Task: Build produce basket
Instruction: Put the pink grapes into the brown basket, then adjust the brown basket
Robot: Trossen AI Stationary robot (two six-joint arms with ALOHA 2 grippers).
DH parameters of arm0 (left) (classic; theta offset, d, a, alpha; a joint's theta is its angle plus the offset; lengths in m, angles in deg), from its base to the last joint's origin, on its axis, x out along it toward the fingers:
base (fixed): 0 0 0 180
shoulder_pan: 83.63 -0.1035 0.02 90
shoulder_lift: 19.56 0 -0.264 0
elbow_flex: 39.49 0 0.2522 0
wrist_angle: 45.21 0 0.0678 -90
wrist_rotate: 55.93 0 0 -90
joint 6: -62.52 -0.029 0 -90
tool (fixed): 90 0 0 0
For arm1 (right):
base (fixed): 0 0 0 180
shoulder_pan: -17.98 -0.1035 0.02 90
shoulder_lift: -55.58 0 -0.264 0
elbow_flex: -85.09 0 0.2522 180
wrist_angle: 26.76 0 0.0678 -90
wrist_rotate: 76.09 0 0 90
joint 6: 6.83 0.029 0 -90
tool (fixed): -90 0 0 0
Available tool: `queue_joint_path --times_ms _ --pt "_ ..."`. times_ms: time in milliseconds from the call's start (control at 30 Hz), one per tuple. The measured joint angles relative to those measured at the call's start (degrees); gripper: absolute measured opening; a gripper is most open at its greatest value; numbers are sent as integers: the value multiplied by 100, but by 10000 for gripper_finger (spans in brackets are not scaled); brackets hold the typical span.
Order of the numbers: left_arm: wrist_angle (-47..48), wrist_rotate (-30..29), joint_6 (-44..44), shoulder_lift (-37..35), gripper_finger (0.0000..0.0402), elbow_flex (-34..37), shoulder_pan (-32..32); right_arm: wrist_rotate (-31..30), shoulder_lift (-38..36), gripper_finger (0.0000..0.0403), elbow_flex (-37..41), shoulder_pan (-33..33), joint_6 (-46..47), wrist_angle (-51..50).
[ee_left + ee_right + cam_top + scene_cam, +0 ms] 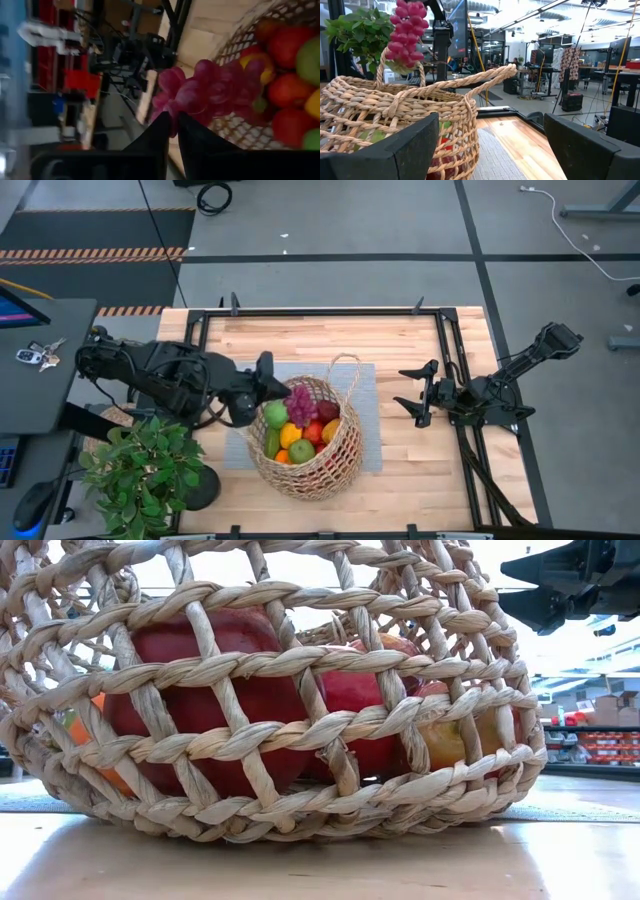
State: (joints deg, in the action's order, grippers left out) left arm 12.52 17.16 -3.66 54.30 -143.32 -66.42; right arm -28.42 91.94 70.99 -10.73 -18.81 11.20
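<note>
Left hand (283,392): at the basket's 10 o'clock rim, fingers pinched together on the stem end of the purple grapes (301,402), which hang above the other produce; the left wrist view shows the grapes (200,92) just past the two closed fingers (190,145).

Basket (335,465): round tan open-weave wicker, loop handle up, standing on a grey mat (370,395) near the centre of the wooden worktop (420,470).

Contents, high view: green apple (275,415), yellow pepper (291,434), red apple (314,431), second green fruit (301,450), orange (281,457). Low view shows red fruit (215,700) pressed against the weave.

Right hand (412,388): at 3 o'clock of the basket, well apart from it, fingers spread wide and empty.

Potted green plant (140,470): at 8 o'clock of the basket, at the worktop's edge.
</note>
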Motion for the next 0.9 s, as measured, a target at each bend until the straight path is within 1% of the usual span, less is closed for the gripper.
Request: queue_joint_path --times_ms 133,300,433,533,733,900 --pt "422 60 966 4 47 0 0 0 1 362 0 0 -1 0" --pt "1083 434 2259 158 61 2 0 0 0 362 0 0 -1 0" --pt "1364 860 3240 426 71 2 0 0 2 362 -1 0 -1 -2" --pt "1545 968 3961 724 79 4 4 0 2 362 1 0 -1 0" --pt "1821 995 4759 1336 97 4 4 0 0 362 0 0 -1 0" --pt "1806 962 4933 1710 111 2 0 0 0 362 0 0 -1 0"
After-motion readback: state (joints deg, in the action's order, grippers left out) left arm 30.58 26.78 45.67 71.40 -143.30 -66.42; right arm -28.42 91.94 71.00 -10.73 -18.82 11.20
